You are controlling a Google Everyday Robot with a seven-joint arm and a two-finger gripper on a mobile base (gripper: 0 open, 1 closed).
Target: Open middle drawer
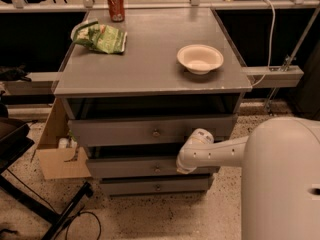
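Observation:
The middle drawer point(130, 167) is the low grey front under the taller top drawer point(115, 131), with a small round knob point(157, 169) at its centre. A dark gap shows above its front. My gripper point(183, 166) is at the end of the white arm point(220, 151), which reaches in from the right. It sits against the middle drawer's front, just right of the knob. Its tip is hidden behind the wrist.
The narrow bottom drawer point(150, 186) is below. On the cabinet top point(150, 69) are a white bowl point(200, 58), a green chip bag point(102, 37) and a red can point(116, 5). A cardboard box point(55, 154) stands at the left, with black stand legs point(45, 209) in front of it.

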